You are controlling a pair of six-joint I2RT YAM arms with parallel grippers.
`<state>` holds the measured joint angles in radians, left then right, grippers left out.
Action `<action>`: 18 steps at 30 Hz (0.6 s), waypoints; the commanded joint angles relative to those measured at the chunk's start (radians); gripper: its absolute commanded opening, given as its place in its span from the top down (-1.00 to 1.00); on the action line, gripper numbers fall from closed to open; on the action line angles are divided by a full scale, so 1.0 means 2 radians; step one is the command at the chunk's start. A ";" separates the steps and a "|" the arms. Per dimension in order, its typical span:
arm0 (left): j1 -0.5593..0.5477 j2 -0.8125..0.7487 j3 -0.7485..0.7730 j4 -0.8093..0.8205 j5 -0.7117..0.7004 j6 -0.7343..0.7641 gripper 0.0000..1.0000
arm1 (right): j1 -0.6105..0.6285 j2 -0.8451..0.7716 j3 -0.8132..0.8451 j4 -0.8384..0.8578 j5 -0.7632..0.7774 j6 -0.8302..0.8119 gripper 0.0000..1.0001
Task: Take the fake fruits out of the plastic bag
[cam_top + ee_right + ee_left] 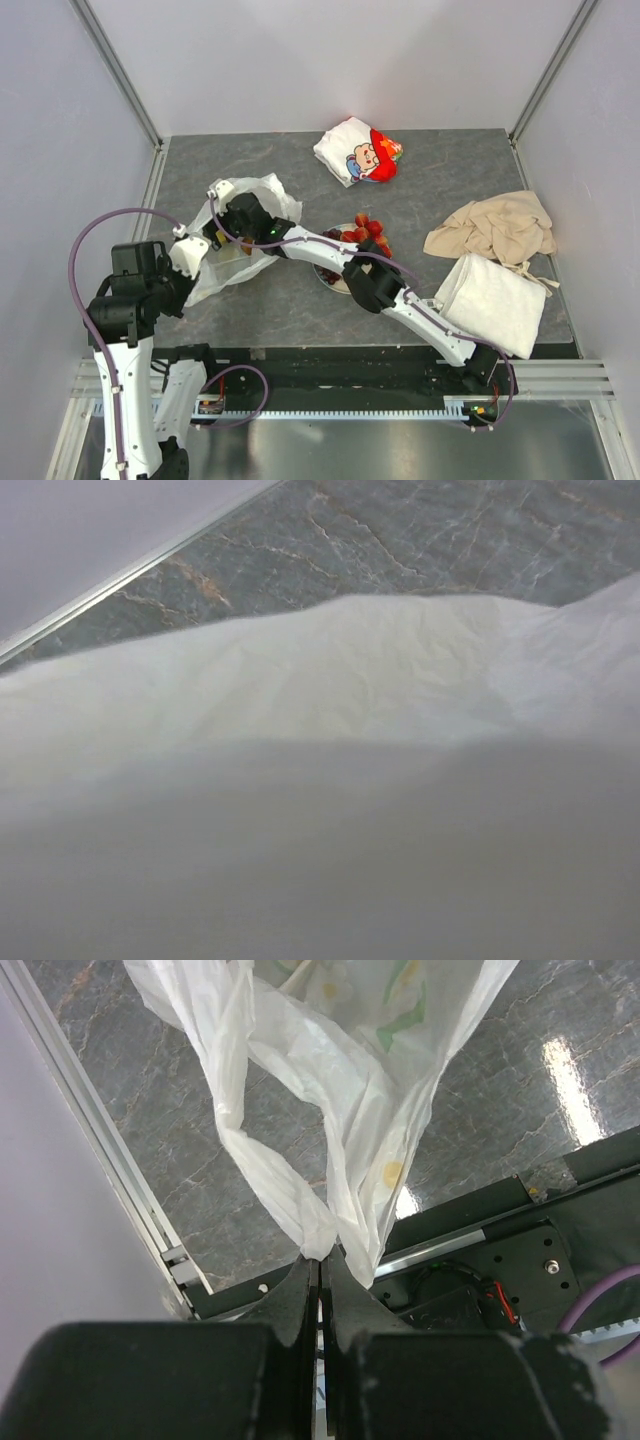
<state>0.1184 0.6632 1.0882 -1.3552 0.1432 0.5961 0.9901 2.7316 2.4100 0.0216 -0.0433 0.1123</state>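
Note:
The plastic bag (270,192) lies at the table's left, thin white film with yellow and green prints (340,1050). My left gripper (195,250) is shut on a gathered edge of the bag (320,1258) and holds it up. My right gripper (235,235) reaches into the bag's mouth; its fingers are hidden by the film. In the right wrist view bag film (380,680) fills most of the picture. Red strawberries (368,228) and a dark grape bunch (330,236) lie on a plate (337,284) under the right arm. A yellowish shape (236,252) shows inside the bag.
A white-and-red cartoon packet (358,150) lies at the back centre. A beige cloth (495,228) and a folded white towel (492,300) lie at the right. The metal side rail (100,1160) runs along the table's left edge.

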 commanded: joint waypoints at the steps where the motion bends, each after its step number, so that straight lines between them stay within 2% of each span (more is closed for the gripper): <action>1: 0.001 0.004 0.020 -0.091 0.007 -0.017 0.97 | 0.000 0.055 0.074 0.036 0.016 0.040 -0.96; 5: 0.002 0.006 0.025 -0.091 0.002 -0.020 0.97 | 0.000 0.056 0.060 0.060 0.019 0.033 -0.73; 6: 0.002 0.008 0.026 -0.091 0.002 -0.021 0.97 | 0.000 0.053 0.053 0.072 0.019 0.027 -0.56; 8: 0.002 0.011 0.025 -0.089 0.007 -0.025 0.97 | -0.002 0.042 0.039 0.077 0.013 0.024 -0.37; 9: 0.002 0.012 0.025 -0.086 0.008 -0.026 0.97 | -0.004 0.038 0.036 0.078 0.008 0.025 -0.19; 12: 0.002 0.020 0.024 -0.069 0.017 -0.036 0.97 | -0.012 0.000 0.015 0.055 -0.017 0.030 0.07; 14: 0.002 0.030 0.024 -0.056 0.028 -0.044 0.97 | -0.020 -0.064 -0.049 0.065 -0.037 0.037 0.19; 16: 0.001 0.032 0.015 -0.036 0.038 -0.045 0.97 | -0.024 -0.139 -0.141 0.084 -0.057 0.029 0.20; 18: 0.001 0.032 0.007 -0.014 0.040 -0.045 0.97 | -0.029 -0.177 -0.187 0.081 -0.093 0.021 0.21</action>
<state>0.1184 0.7223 1.1061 -1.3560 0.1738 0.5503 0.9611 2.6350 2.1860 0.1318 -0.1001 0.1703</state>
